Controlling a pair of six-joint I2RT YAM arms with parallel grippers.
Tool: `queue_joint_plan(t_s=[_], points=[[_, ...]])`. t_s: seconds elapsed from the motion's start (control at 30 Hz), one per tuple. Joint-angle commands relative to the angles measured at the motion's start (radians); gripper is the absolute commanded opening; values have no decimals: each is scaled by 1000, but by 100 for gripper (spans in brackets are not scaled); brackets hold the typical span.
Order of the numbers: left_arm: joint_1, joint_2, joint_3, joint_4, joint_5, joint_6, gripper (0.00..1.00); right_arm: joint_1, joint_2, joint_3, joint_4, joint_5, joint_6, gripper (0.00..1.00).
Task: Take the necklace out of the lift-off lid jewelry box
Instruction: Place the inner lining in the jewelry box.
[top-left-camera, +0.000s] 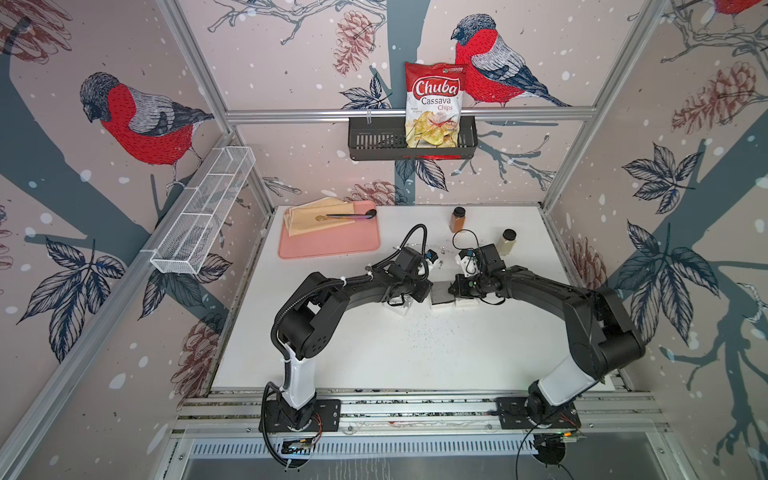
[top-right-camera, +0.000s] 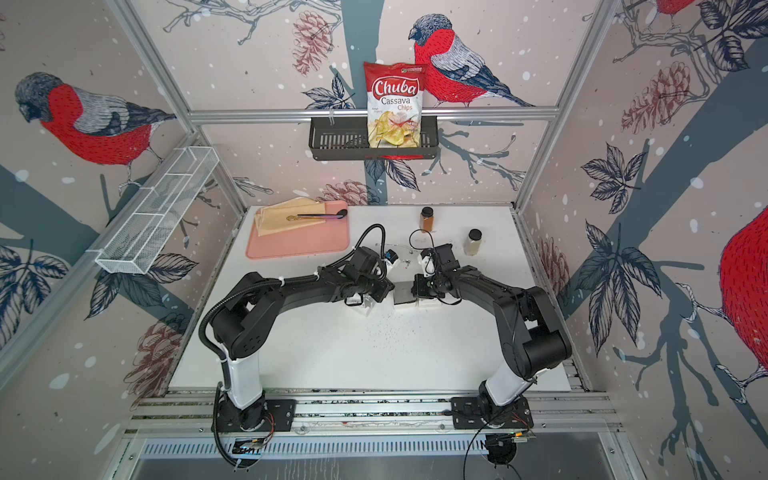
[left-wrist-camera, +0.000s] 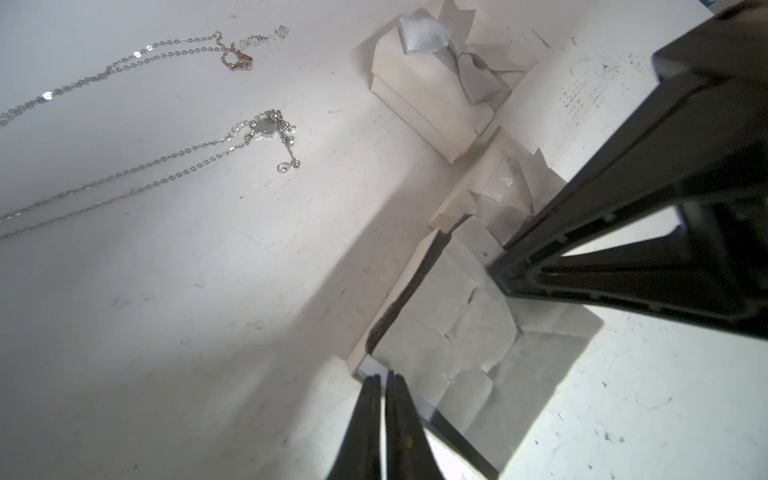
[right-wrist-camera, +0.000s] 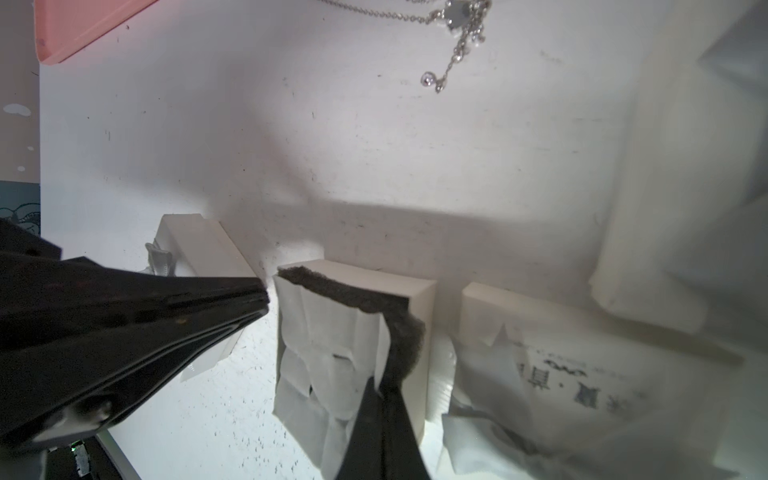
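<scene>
The silver necklace (left-wrist-camera: 266, 126) lies stretched on the white table, out of the box; its pendant also shows in the right wrist view (right-wrist-camera: 457, 16). The open white jewelry box (right-wrist-camera: 422, 303) stands between both arms, topped by a dark foam pad (top-left-camera: 441, 295) under a creased white paper (left-wrist-camera: 457, 332). My right gripper (right-wrist-camera: 384, 384) is shut, and the pad's edge and the paper run into its tips. At the pad's opposite corner my left gripper (left-wrist-camera: 383, 378) shows a thin slit between its fingers, with nothing in it. A white box with a grey bow (left-wrist-camera: 432, 83) stands beyond.
Another white box (right-wrist-camera: 199, 249) sits by my left fingers, and a third holds a printed plastic bag (right-wrist-camera: 582, 374). A pink tray (top-left-camera: 328, 245) with cloth is at the back left. Two spice jars (top-left-camera: 458, 219) (top-left-camera: 508, 241) stand behind. Black specks dot the table.
</scene>
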Motion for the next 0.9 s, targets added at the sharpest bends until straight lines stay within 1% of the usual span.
queue_joint_plan(t_s=[0.0, 0.07, 0.17, 0.27, 0.37, 0.47, 0.67, 0.77, 0.87], points=[[-2, -22, -20, 52, 44, -8, 18, 7, 8, 9, -2, 9, 6, 0], [0, -14, -17, 54, 54, -9, 17, 12, 10, 11, 4, 8, 10, 0], [0, -4, -7, 36, 37, -10, 15, 20, 8, 14, 8, 16, 14, 0], [0, -18, -18, 35, 33, -13, 15, 28, 3, 18, 11, 31, 14, 0], [0, -21, -16, 18, 52, -10, 16, 36, 1, 27, 7, 51, 14, 0], [0, -23, -20, 7, 58, -13, 19, 43, 3, 29, 15, 57, 20, 1], [0, -75, -51, -10, 26, -29, 32, 61, 17, 32, 19, 82, 25, 2], [0, -84, -53, -36, 4, -32, 33, 70, 22, 31, 17, 105, 26, 2], [0, -73, -54, -51, 7, -34, 33, 75, 24, 32, 20, 118, 30, 3]])
